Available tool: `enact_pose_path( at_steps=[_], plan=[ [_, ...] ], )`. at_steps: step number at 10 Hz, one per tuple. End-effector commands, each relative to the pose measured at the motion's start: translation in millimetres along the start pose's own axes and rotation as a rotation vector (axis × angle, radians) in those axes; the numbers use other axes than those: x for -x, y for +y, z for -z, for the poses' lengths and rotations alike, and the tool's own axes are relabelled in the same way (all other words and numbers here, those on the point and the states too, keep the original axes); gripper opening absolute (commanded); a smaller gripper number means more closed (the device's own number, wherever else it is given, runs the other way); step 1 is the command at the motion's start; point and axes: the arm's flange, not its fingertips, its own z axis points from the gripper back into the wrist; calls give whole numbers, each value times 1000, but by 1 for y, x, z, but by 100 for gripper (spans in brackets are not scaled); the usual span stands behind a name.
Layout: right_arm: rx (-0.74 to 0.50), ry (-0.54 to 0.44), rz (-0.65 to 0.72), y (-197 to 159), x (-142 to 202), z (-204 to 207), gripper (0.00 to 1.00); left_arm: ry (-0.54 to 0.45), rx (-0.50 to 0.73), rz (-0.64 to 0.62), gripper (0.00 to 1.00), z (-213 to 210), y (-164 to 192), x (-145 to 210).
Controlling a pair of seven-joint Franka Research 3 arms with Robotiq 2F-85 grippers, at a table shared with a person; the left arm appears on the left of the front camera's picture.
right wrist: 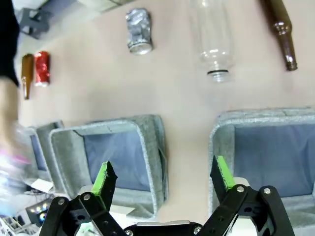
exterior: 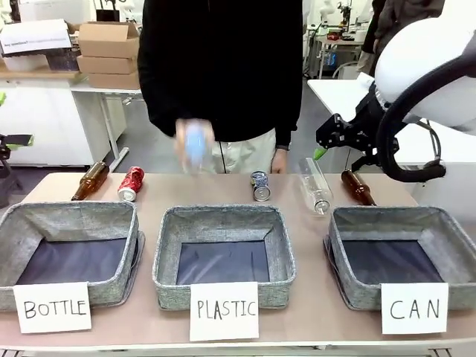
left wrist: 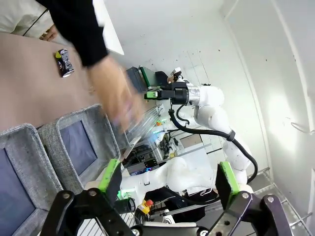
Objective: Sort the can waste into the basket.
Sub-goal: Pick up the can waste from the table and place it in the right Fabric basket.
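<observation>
Two dented cans lying on the desk (exterior: 156, 318) behind the baskets: red can (exterior: 131, 183) far left beside a brown bottle (exterior: 90, 181), blue-silver can (exterior: 259, 186) mid-desk. CAN basket (exterior: 454, 236) at right, holding nothing. Left jaws and right jaws both spread wide, gripping nothing.

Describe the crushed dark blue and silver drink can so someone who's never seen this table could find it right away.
Start at the middle grey woven basket signed "PLASTIC". Just behind its far right corner, the dented dark blue and silver drink can lies on the bare tabletop. To its right lies a much longer clear plastic bottle; the only other can, shiny red, is far left.
</observation>
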Motion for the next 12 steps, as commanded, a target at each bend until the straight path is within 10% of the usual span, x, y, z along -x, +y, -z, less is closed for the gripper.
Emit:
enact_pose_path(
  at_steps=[1,8,12],
  plan=[
    [74,45,42,2,-15,13,100,-8,21,25,100,1,0,-1],
    [4,7,-1,1,-1,1,100,-8,21,25,100,1,0,-1],
    [120,153,-178,76,-80,100,100,-8,21,25,100,1,0,-1]
  ],
)
